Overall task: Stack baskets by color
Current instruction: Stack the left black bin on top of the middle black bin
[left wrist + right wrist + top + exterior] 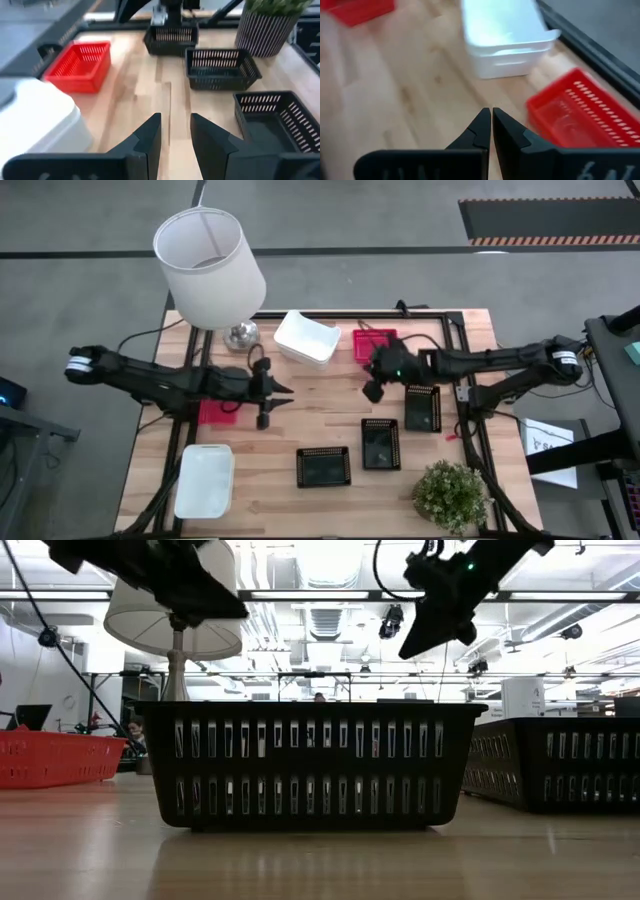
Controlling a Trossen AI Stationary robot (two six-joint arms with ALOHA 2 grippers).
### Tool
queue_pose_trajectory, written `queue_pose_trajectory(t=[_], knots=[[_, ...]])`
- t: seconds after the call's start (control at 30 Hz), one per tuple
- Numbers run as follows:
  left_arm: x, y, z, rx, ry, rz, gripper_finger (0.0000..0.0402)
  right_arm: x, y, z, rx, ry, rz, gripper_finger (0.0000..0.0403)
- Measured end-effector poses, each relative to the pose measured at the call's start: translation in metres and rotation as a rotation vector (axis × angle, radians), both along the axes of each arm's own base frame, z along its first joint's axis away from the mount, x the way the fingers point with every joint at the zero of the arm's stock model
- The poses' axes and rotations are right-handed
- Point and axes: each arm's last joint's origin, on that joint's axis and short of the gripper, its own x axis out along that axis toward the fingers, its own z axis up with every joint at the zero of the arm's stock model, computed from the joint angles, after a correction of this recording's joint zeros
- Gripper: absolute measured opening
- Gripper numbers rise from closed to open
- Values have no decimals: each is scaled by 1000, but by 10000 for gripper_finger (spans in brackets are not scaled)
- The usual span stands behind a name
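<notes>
A: Red basket (580, 112) at the table's far edge; right gripper (491, 125) above it, fingers shut, empty.
B: Left gripper (175, 131) part-open, empty. Risk: shut fingers strike the rim.

We see a pale wooden counter (330, 490) standing on a grey concrete floor (80, 290). A white lampshade (210, 265) rises at its far left, a potted plant (450, 495) sits near right. Beyond, ceiling strip lights (320, 595) cross an open workshop.
</notes>
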Motion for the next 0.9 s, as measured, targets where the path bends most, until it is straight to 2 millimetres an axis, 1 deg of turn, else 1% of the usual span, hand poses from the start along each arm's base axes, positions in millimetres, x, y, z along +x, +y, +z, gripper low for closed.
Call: queue_pose_trajectory(t=[0.1,0.2,0.3,0.4,0.47,0.57,0.67,0.77,0.9], knots=[[12,-3,-9,-34,34,7,88,1,18,-4,-33,11,97,9],[23,-6,-14,-56,61,8,88,3,34,-11,-131,-8,250,9],[33,-9,-16,-90,68,16,88,3,44,-22,-228,-58,386,9],[42,-12,-16,-134,77,24,88,-1,46,-28,-290,-98,501,9],[47,-15,-16,-165,81,28,88,-7,45,-31,-322,-112,549,9],[53,-21,-14,-215,79,31,88,-19,41,-32,-366,-120,568,9],[60,-28,-10,-265,72,39,88,-32,38,-29,-411,-170,569,9],[68,-36,-5,-292,61,51,88,-47,38,-25,-444,-248,582,9],[82,-49,0,-307,44,75,88,-66,38,-22,-485,-407,645,9]])
